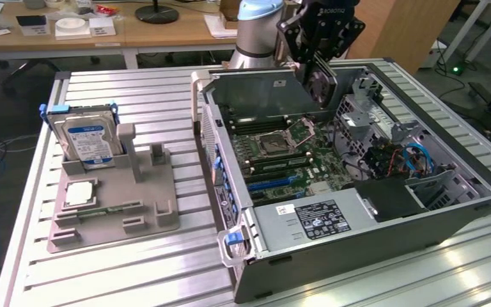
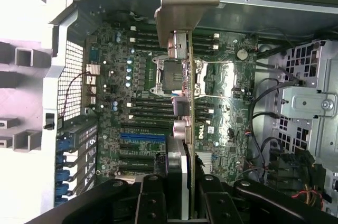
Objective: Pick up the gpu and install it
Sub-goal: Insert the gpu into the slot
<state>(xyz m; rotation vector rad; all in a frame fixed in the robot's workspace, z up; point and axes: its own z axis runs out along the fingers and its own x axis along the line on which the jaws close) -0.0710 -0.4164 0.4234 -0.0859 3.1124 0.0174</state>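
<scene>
On the exterior view's left, a hard drive (image 1: 87, 141) stands in a grey holder (image 1: 143, 204) on the desk (image 1: 143, 275), with a small square chip (image 1: 82, 192) on the holder's near part. To the right lies the open computer case (image 1: 450, 217). Above its far end, the tool (image 1: 316, 64) is clamped on the gpu (image 1: 321, 80), held on edge over the motherboard (image 2: 137, 108), with its metal bracket (image 2: 182, 2) at the end away from the tool.
</scene>
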